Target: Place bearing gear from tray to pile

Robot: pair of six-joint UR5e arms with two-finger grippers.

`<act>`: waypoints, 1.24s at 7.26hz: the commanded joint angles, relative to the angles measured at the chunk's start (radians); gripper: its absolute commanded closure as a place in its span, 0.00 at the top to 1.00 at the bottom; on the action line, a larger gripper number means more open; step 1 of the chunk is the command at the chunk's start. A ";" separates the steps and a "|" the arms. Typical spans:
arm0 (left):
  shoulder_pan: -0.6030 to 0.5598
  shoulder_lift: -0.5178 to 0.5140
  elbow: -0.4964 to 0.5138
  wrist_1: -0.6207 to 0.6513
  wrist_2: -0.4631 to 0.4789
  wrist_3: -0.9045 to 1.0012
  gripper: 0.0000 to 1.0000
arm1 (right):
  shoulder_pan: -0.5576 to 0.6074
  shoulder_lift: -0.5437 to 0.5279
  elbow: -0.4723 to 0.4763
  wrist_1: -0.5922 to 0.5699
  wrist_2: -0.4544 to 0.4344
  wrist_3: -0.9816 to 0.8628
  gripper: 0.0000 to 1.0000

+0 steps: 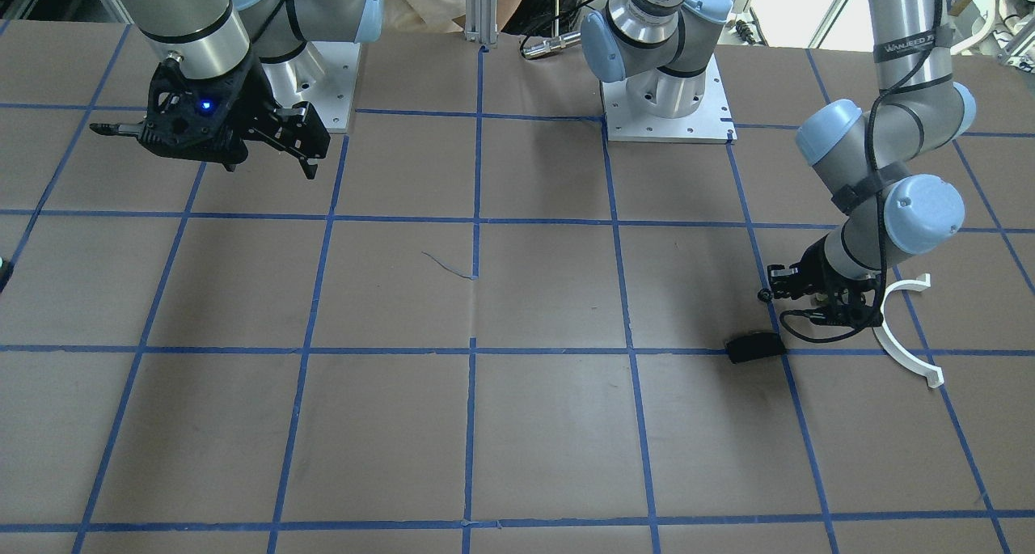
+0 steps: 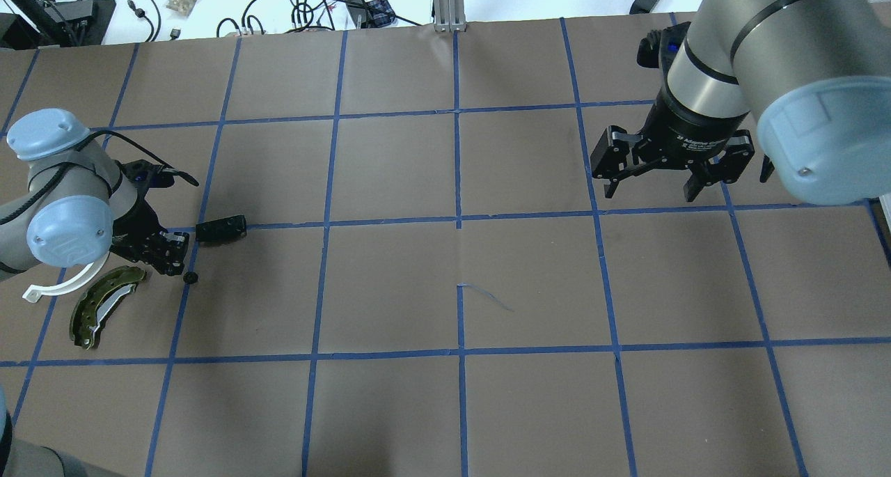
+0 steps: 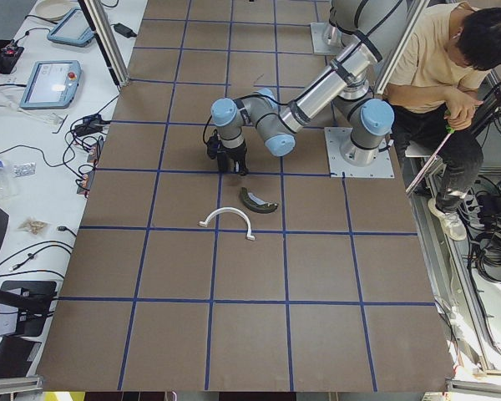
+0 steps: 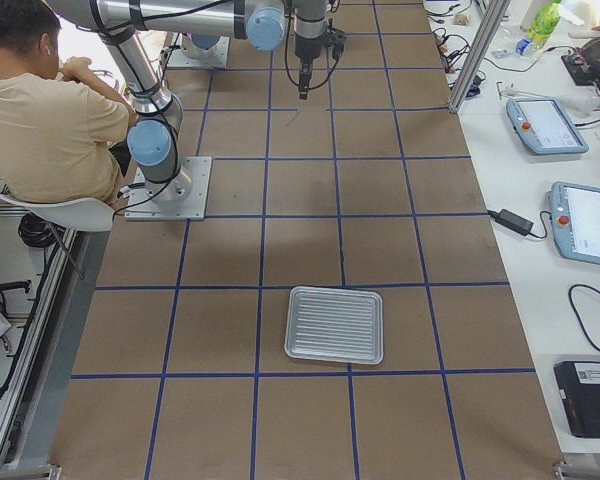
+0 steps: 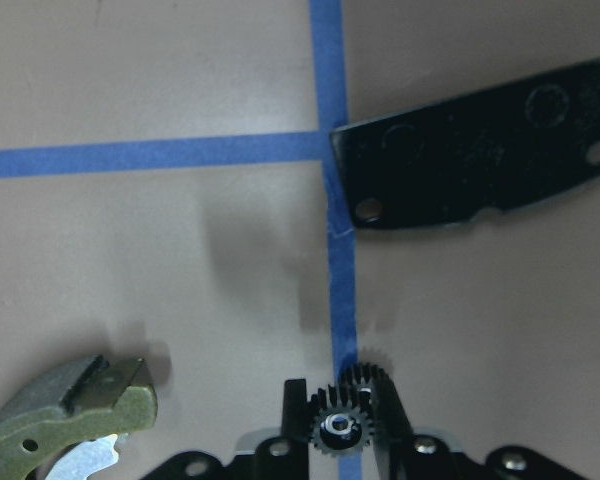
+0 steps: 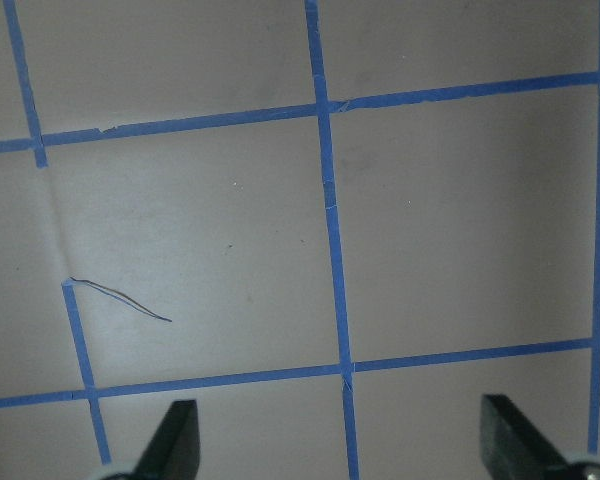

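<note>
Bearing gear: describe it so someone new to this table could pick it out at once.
Look at the table's left end in the overhead view, where the left gripper reaches into the pile. The bearing gear sits between its jaws, over a blue tape line. Unlike the flat black pad and olive brake shoe nearby, it is small, round and toothed, with a centre hole.

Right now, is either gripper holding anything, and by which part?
The left gripper pinches the bearing gear by its toothed rim, one finger on each side, face toward the wrist camera. The right gripper is open and holds nothing.
</note>
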 commanded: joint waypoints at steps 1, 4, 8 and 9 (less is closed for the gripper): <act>0.002 -0.002 0.000 0.000 0.000 0.012 0.99 | 0.000 0.000 0.005 -0.012 0.004 0.001 1.00; -0.026 0.038 0.024 -0.026 -0.006 -0.010 1.00 | -0.001 -0.001 0.003 -0.014 0.004 0.001 1.00; -0.147 0.174 0.209 -0.385 -0.066 -0.073 1.00 | -0.001 0.000 0.005 -0.014 0.001 0.001 1.00; -0.176 0.205 0.250 -0.437 -0.064 -0.096 1.00 | 0.000 0.000 0.005 -0.014 0.003 0.005 1.00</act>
